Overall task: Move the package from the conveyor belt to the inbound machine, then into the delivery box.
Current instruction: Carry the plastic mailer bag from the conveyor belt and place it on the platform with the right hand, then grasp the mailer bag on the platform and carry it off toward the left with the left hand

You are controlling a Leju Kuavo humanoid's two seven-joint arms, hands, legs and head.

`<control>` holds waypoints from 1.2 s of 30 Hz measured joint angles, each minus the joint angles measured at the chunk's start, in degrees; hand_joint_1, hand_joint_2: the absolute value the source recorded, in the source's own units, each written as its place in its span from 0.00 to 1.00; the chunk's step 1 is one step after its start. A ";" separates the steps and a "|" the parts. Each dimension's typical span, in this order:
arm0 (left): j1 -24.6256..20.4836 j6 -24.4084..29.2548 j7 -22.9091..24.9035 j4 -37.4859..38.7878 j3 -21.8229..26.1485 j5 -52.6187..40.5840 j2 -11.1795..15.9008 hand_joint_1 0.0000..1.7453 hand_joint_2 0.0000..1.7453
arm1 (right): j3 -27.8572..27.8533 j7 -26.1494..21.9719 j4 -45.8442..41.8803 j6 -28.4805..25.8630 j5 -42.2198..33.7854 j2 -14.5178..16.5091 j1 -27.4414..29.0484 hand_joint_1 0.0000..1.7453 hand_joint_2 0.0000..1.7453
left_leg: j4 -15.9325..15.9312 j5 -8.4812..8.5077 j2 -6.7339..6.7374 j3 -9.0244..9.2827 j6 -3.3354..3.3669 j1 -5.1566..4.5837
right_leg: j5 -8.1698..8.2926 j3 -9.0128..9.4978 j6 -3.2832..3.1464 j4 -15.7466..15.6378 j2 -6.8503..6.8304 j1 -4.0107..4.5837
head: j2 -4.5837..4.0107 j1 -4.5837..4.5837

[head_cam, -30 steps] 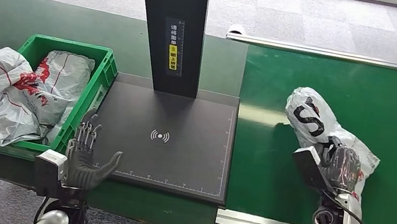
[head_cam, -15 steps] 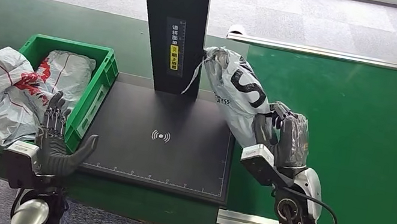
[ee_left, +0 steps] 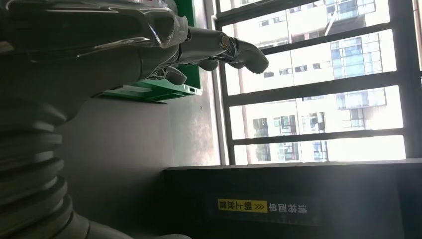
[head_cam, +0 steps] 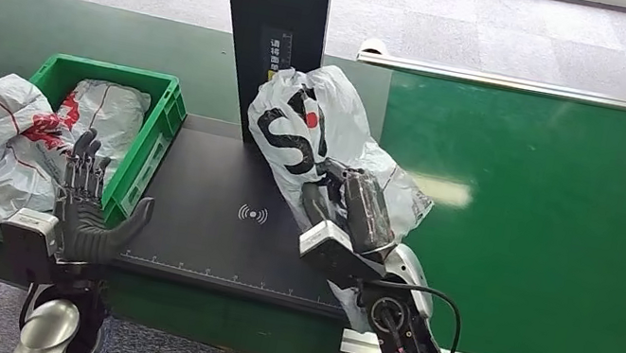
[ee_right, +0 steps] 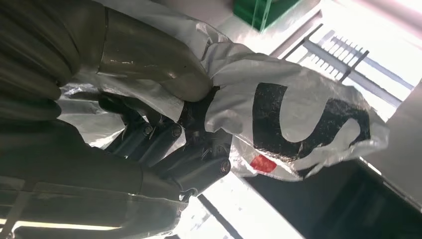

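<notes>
Right hand grips the white package, apparently just above the scanner platform (left hand open, idle)

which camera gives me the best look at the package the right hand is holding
The head view: the package shows whole, held by the right hand above the black scanner plate. The right wrist view shows only part of it close up; in the left wrist view I can't make it out.

The right hand, gripping the package, carries it off the conveyor belt and across to the right edge of the inbound machine plate. The left hand drifts toward the green crate.
</notes>
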 joint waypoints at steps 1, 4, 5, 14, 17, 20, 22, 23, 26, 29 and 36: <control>-0.05 0.15 0.05 0.02 0.02 0.10 -0.03 0.00 1.00 | 0.78 0.01 1.56 0.40 -0.50 0.80 -0.60 1.00 1.00 | 0.00 0.00 0.01 -0.01 0.00 0.00 | 0.00 0.00 0.00 0.00 0.00 0.00 | 0.00 0.01; -0.14 0.66 0.41 -0.03 0.08 0.21 -0.18 0.00 1.00 | 3.30 0.13 7.43 1.51 -1.85 3.39 -2.45 1.00 1.00 | 0.00 0.00 0.02 -0.02 0.00 -0.01 | 0.00 -0.01 0.00 0.00 0.01 -0.01 | 0.00 0.00; -0.15 0.81 0.52 -0.08 0.12 0.19 -0.25 0.00 1.00 | 4.11 0.16 9.61 1.79 -2.17 4.18 -3.00 1.00 1.00 | 0.01 -0.01 0.01 -0.02 0.00 -0.01 | 0.00 -0.01 0.00 0.00 0.00 -0.01 | 0.00 0.01; -0.81 1.37 1.03 -0.17 1.27 -0.05 -0.58 0.00 1.00 | 7.74 0.04 22.73 2.61 -2.83 8.98 -6.37 0.00 1.00 | 0.01 0.00 -0.01 -0.02 0.00 -0.01 | -0.01 -0.03 -0.01 0.00 -0.01 -0.01 | 0.00 0.00; -1.50 1.42 1.18 -0.14 1.80 -0.09 -0.58 0.00 1.00 | 8.12 0.49 24.43 2.60 -2.83 9.94 -7.19 0.00 1.00 | 0.01 0.00 -0.02 -0.02 -0.01 -0.01 | 0.00 -0.03 -0.01 0.00 -0.01 -0.01 | 0.00 0.00; -1.79 1.43 1.19 -0.14 2.10 -0.09 -0.58 0.00 1.00 | 8.31 0.58 25.36 2.60 -2.84 10.35 -7.67 0.00 1.00 | 0.01 0.00 -0.02 -0.02 -0.01 -0.01 | 0.00 -0.03 -0.01 0.00 -0.01 -0.01 | 0.00 0.01; -1.86 1.43 1.19 -0.14 2.21 -0.09 -0.58 0.00 1.00 | 8.41 0.59 25.82 2.60 -2.84 10.52 -7.86 0.00 1.00 | 0.01 0.00 -0.02 -0.02 -0.01 -0.01 | -0.01 -0.03 0.00 0.00 -0.01 -0.01 | 0.00 0.01; -1.88 1.43 1.19 -0.14 2.23 -0.09 -0.58 0.00 1.00 | 8.44 0.59 26.01 2.60 -2.84 10.58 -7.92 0.00 1.00 | 0.01 0.00 -0.02 -0.02 -0.01 -0.01 | -0.01 -0.03 0.00 0.00 -0.01 -0.01 | 0.00 0.01; -1.90 1.43 1.19 -0.14 2.27 -0.09 -0.58 0.00 1.00 | 8.47 0.59 26.51 2.60 -2.84 10.76 -8.07 0.00 1.00 | 0.01 -0.01 -0.02 -0.03 -0.01 -0.01 | -0.01 -0.04 0.00 0.00 -0.01 -0.01 | 0.00 0.01; -1.91 1.43 1.19 -0.13 2.30 -0.09 -0.58 0.00 1.00 | 8.47 0.69 26.92 2.60 -3.06 10.90 -8.21 0.00 1.00 | 0.01 -0.01 -0.02 -0.02 -0.01 -0.01 | -0.01 -0.04 -0.01 -0.01 -0.01 -0.01 | 0.00 -0.01; -1.58 1.49 1.16 -0.11 2.57 -0.55 -0.59 0.00 1.00 | 7.59 1.21 27.34 4.05 -7.61 10.89 -8.44 0.00 1.00 | 0.01 0.00 -0.02 -0.02 -0.01 -0.01 | 0.00 -0.03 -0.01 0.00 -0.01 -0.01 | 0.00 0.00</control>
